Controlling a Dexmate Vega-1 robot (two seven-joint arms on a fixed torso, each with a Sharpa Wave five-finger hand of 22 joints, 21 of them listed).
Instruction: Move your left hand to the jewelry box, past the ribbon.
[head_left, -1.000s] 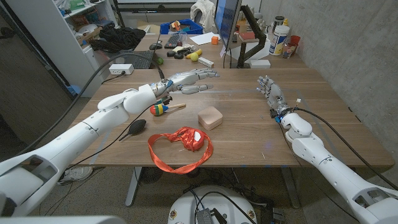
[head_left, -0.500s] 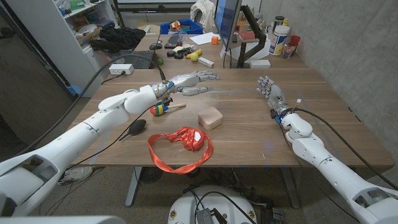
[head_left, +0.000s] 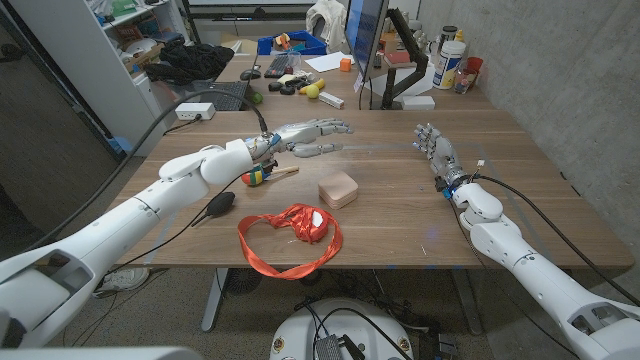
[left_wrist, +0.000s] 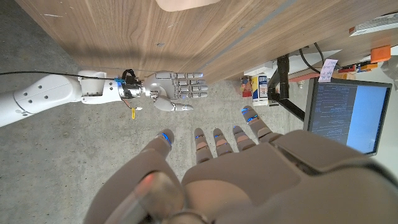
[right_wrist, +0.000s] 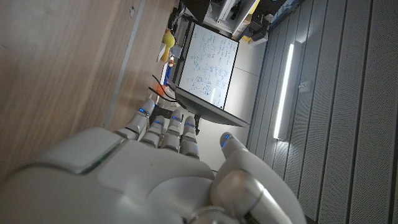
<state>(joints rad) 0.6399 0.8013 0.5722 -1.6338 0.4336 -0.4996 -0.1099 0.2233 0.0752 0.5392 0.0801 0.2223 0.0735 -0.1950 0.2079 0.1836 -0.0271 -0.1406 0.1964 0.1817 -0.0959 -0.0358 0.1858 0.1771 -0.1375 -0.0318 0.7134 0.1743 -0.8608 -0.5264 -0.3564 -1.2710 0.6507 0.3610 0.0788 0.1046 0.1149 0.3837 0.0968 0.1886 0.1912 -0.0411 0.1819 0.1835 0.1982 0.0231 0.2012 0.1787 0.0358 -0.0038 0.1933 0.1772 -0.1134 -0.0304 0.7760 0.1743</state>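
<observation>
Hovering beyond the box (head_left: 338, 189) with fingers (head_left: 322, 128) spread and empty, our left hand (head_left: 305, 136) could overshoot; the box sits at its 5 o'clock, mid-counter (head_left: 400, 215), ribbon (head_left: 291, 238) nearer us. Right hand (head_left: 436, 150) is open.

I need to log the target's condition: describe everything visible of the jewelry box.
The jewelry box is a small, rounded-cornered case, pale pink-tan with a matte look. A seam along its side suggests a lid, which is closed. It sits flat near the middle of the wooden table, turned slightly askew to the table's edge. Nothing touches it: the red ribbon lies nearer the robot, and the left hand hovers beyond it, apart from it.
</observation>
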